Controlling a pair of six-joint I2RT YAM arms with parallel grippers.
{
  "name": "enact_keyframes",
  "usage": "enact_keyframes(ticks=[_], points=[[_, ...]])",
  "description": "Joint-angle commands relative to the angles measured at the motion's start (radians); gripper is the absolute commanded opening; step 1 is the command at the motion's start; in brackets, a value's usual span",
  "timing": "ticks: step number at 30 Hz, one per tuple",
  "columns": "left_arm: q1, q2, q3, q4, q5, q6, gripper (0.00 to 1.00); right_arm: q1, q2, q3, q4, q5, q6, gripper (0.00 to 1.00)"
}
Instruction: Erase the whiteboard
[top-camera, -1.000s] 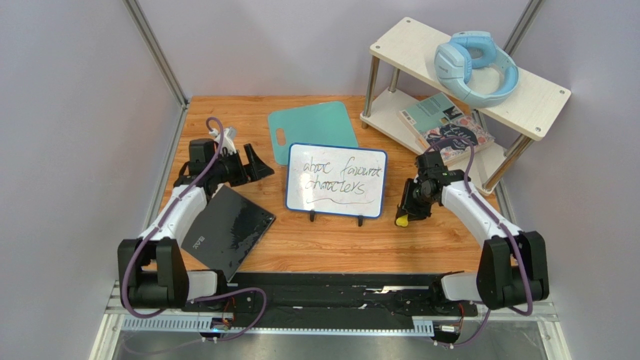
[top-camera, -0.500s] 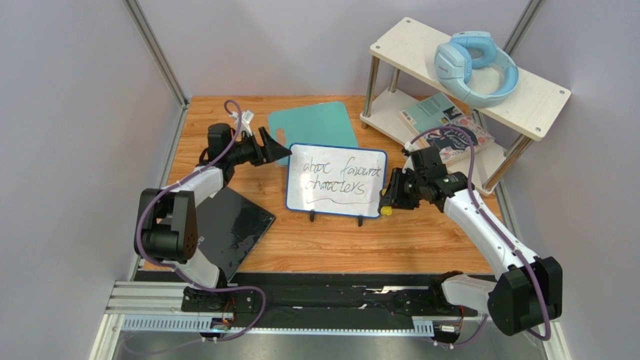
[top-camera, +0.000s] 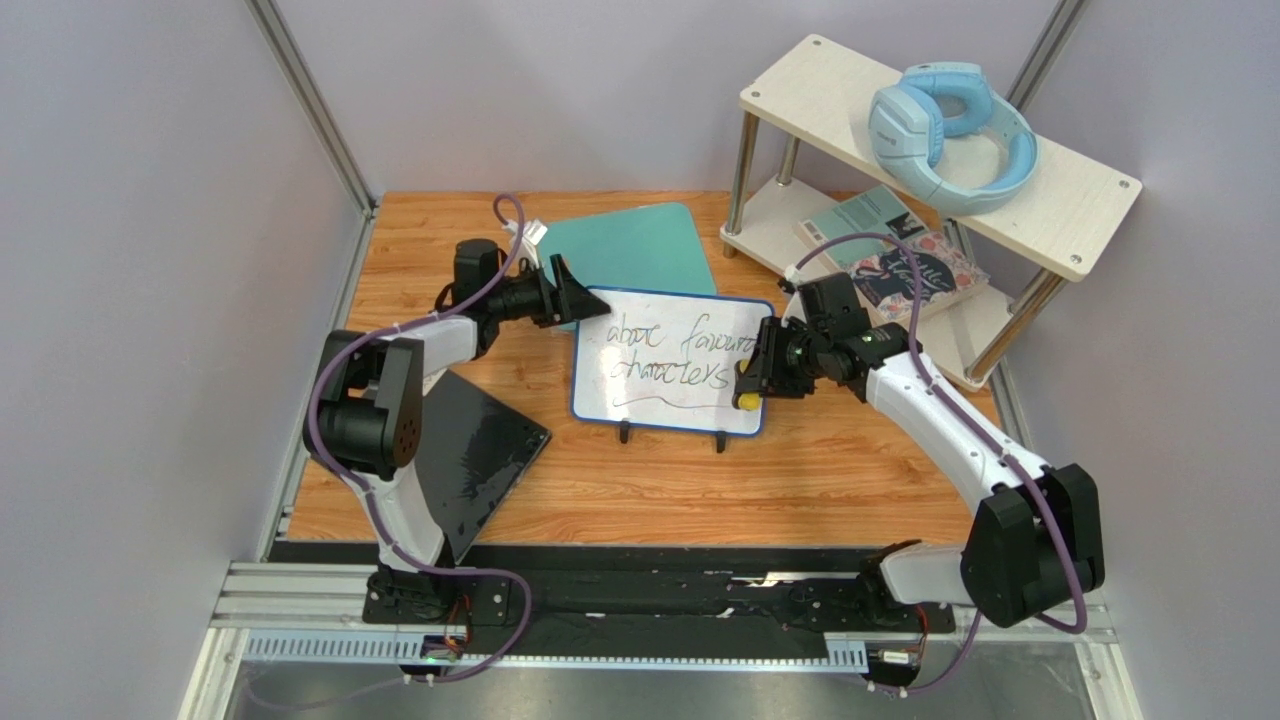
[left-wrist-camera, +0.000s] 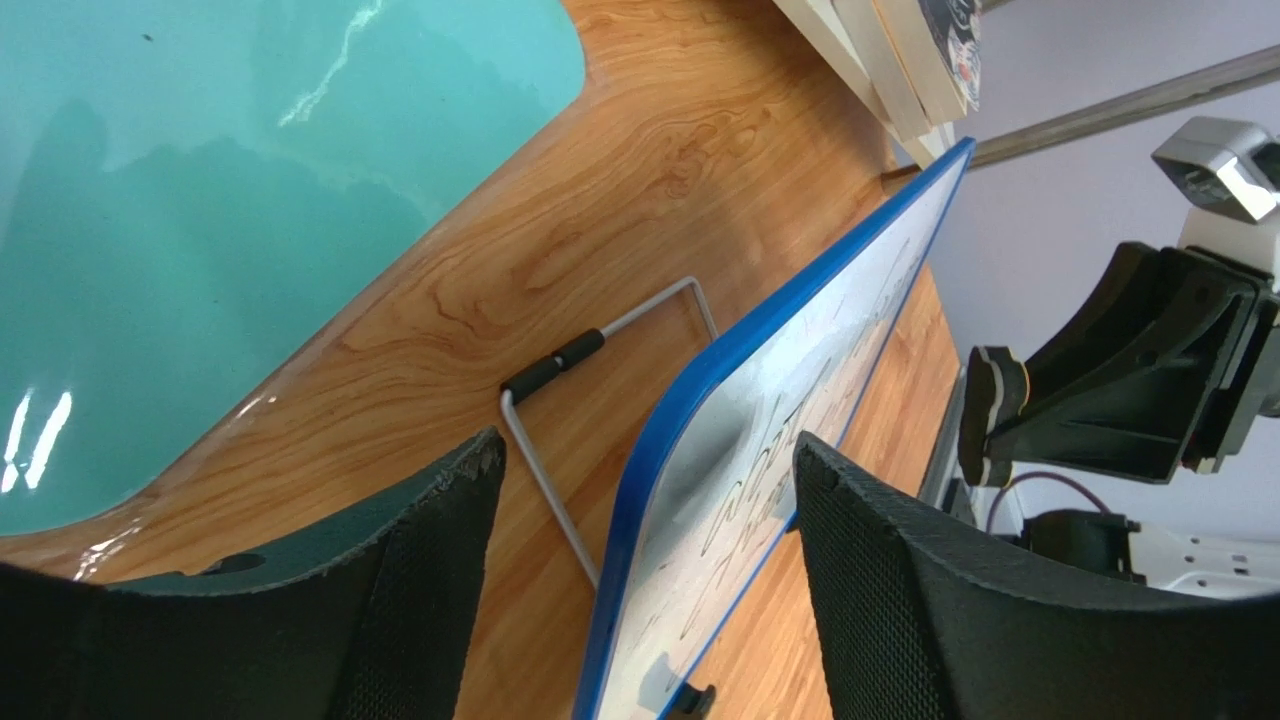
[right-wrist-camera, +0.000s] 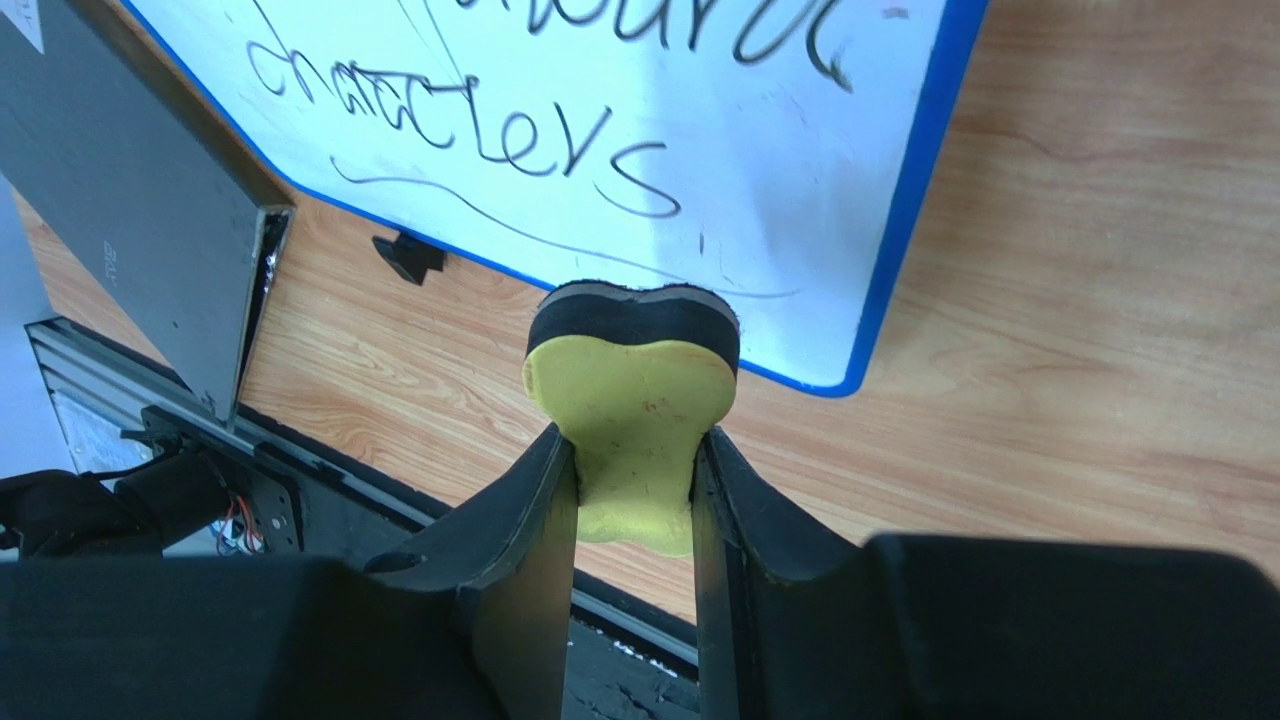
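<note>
A wooden bench (top-camera: 842, 480) fills the frame between pale walls. At upper right stands a two-tier shelf (top-camera: 819, 98), the nearest thing to a container here: blue headphones (top-camera: 950, 135) lie on top and books (top-camera: 894, 258) on the lower tier. A black slab (top-camera: 466, 450) lies at lower left and a teal mat (top-camera: 631, 248) at upper centre.

The whiteboard (top-camera: 672, 360) sits mid-frame, just in front of the mat, propped at a tilt on a wire stand (left-wrist-camera: 601, 353) and two small feet, with dark handwriting across it. It looks light, stiff and smooth-faced. On so slim a stand it would likely slide or tip under wiping pressure, so it wants steadying. The blue frame at its left edge seems the best hold, clear of the writing.

The left hand (top-camera: 579, 293) is at that upper-left corner, its jaws wide apart on either side of the frame; I see no contact in the left wrist view.

The right hand (right-wrist-camera: 631, 450) is clamped on a yellow-and-black eraser (right-wrist-camera: 631, 383), which hovers at the whiteboard's lower-right corner. Whether it touches the surface I cannot tell.
</note>
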Motion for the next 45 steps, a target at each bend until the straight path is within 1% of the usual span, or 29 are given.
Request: enact_keyframes(ticks=[1,3,4,6,7,9,10,12,13,14,15,17,18,23,26,27,31,33,36,40,45], points=[[-0.01,0.008,0.041,0.086,0.05,0.007,0.7,0.006,0.026,0.066,0.06,-0.01,-0.004,0.0],[-0.01,0.014,0.047,0.087,0.058,0.012,0.64,0.008,0.045,0.077,0.073,-0.01,-0.018,0.0],[-0.01,0.022,0.053,0.089,0.061,0.013,0.58,0.008,0.06,0.082,0.077,-0.007,-0.023,0.0],[-0.01,0.028,0.054,0.093,0.068,0.013,0.52,0.008,0.078,0.103,0.074,0.005,-0.047,0.0],[-0.01,0.034,0.054,0.102,0.073,0.01,0.47,0.008,0.097,0.112,0.074,0.022,-0.055,0.0],[-0.01,0.039,0.05,0.119,0.09,0.007,0.41,0.008,0.115,0.135,0.073,0.04,-0.075,0.0],[-0.01,0.041,0.045,0.13,0.091,0.004,0.35,0.008,0.129,0.14,0.077,0.063,-0.093,0.0],[-0.01,0.042,0.042,0.133,0.091,0.01,0.3,0.008,0.141,0.148,0.086,0.089,-0.109,0.0],[-0.01,0.042,0.038,0.139,0.091,0.01,0.22,0.006,0.146,0.151,0.099,0.109,-0.116,0.0],[-0.01,0.042,0.034,0.144,0.091,0.005,0.18,0.008,0.152,0.149,0.112,0.115,-0.118,0.0],[-0.01,0.041,0.028,0.155,0.087,0.005,0.09,0.008,0.154,0.146,0.128,0.123,-0.119,0.0],[-0.01,0.039,-0.001,0.185,0.078,-0.014,0.02,0.008,0.152,0.132,0.178,0.146,-0.122,0.0],[-0.01,0.039,-0.01,0.199,0.073,-0.016,0.0,0.006,0.149,0.129,0.194,0.177,-0.127,0.0],[-0.009,0.031,-0.05,0.199,0.036,-0.004,0.0,0.008,0.14,0.099,0.298,0.272,-0.159,0.0],[-0.009,0.021,-0.061,0.202,0.029,-0.002,0.0,0.008,0.163,0.105,0.33,0.303,-0.178,0.0],[-0.009,0.019,-0.062,0.202,0.024,-0.001,0.0,0.008,0.192,0.111,0.33,0.338,-0.19,0.0],[-0.009,0.014,-0.074,0.202,0.021,0.01,0.0,0.008,0.264,0.14,0.332,0.32,-0.213,0.0],[-0.009,0.011,-0.075,0.198,0.019,0.013,0.0,0.009,0.289,0.16,0.329,0.245,-0.222,0.0],[-0.009,0.01,-0.071,0.181,0.018,0.027,0.0,0.025,0.322,0.188,0.301,0.195,-0.218,0.0],[-0.009,0.01,-0.071,0.181,0.021,0.03,0.0,0.084,0.356,0.25,0.251,0.201,-0.218,0.0],[-0.01,0.01,-0.07,0.179,0.026,0.032,0.0,0.17,0.439,0.338,0.194,0.206,-0.205,0.0]])
